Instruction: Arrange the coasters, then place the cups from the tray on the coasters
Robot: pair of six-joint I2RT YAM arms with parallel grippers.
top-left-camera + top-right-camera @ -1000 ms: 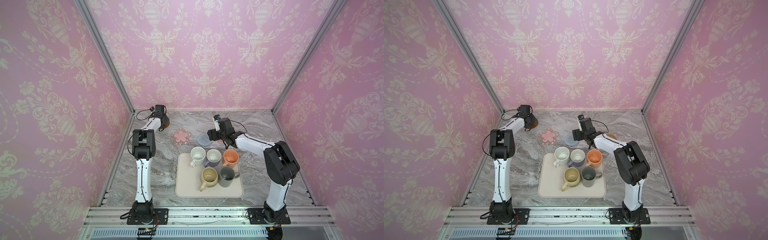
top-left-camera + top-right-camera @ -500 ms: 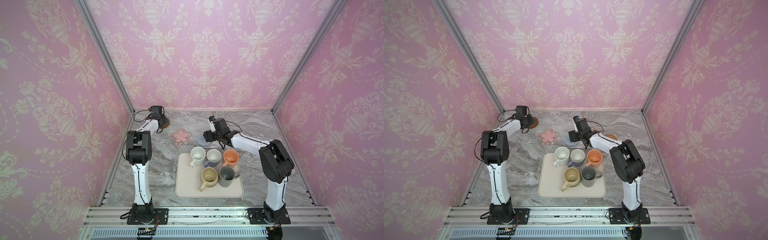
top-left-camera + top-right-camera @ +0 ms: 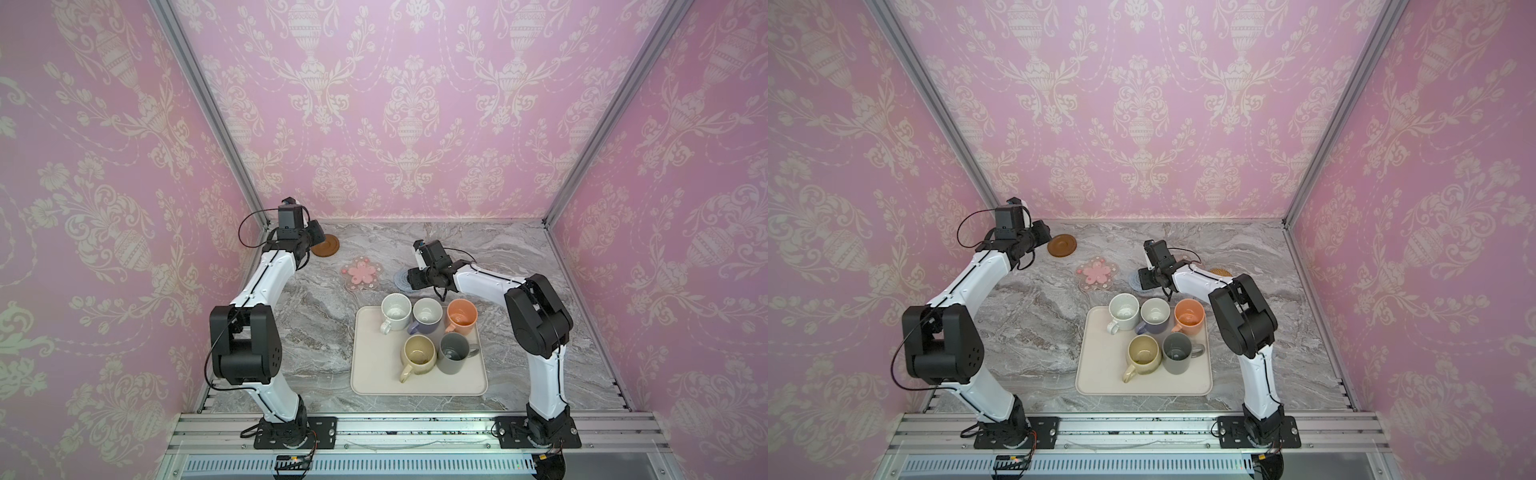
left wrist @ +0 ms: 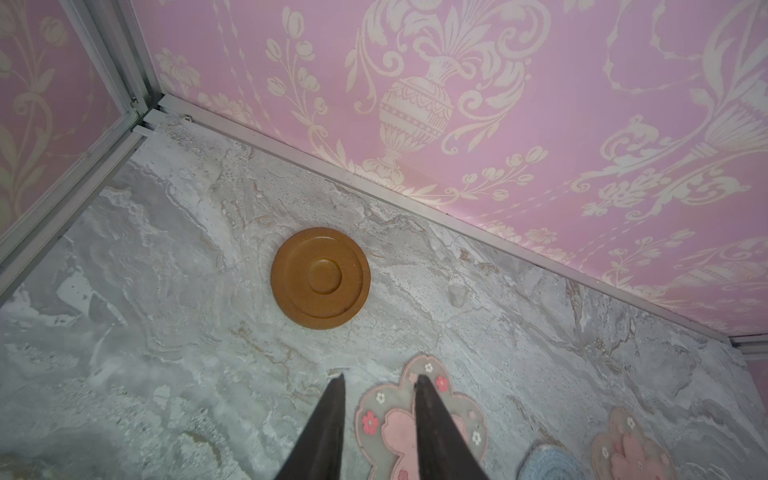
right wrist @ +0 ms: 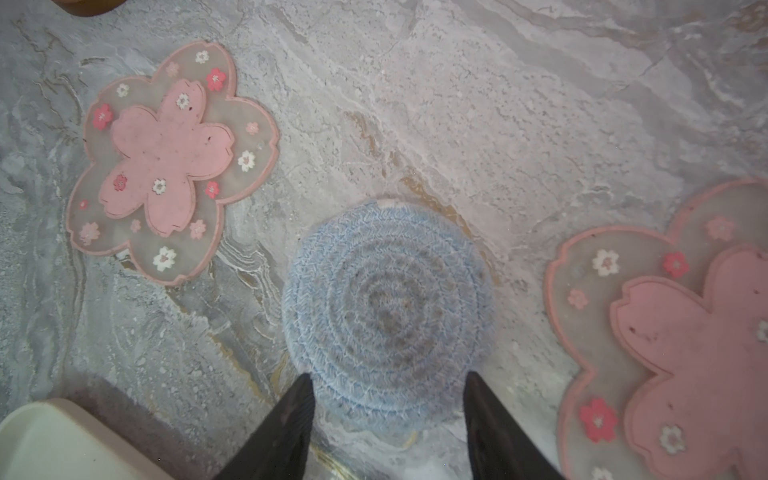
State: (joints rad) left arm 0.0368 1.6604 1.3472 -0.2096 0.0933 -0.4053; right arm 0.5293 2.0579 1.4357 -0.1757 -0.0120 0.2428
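top views: beige tray [image 3: 374, 386] sits on the marble table [image 3: 316, 332] with all five mugs on it. white mug [image 3: 395, 306], lavender mug [image 3: 427, 311] and peach mug [image 3: 461, 313] line the tray's far edge. cream-yellow mug [image 3: 419, 353] and grey mug [image 3: 454, 353] stand side by side near the tray's middle. the coasters lie off the tray, past its far edge. pink flower coaster [image 3: 361, 273] is near the tray's far left corner. blue crocheted coaster [image 3: 400, 277] is just past the far edge, partly under the right gripper [image 3: 414, 281]. brown wooden disc [image 3: 326, 246] is farthest from the tray, just beside the left gripper [image 3: 316, 233]. in a top view a rattan disc [image 3: 1220, 272] peeks from behind the right arm, past the tray's far right corner. can't tell either claw's gap from up here.

left wrist: left gripper's fingers stand a little apart with nothing between them. the wooden disc lies flat, clear of the tips. one finger overlaps the pink flower coaster. second flower coaster [image 4: 627, 449] is cut off at the frame edge.

right wrist: right gripper's fingers are parted fairly wide with nothing gripped, tips over the crocheted coaster's rim. can't tell if they touch it. the crocheted coaster lies flat between the two flower coasters, with a tray corner close by.
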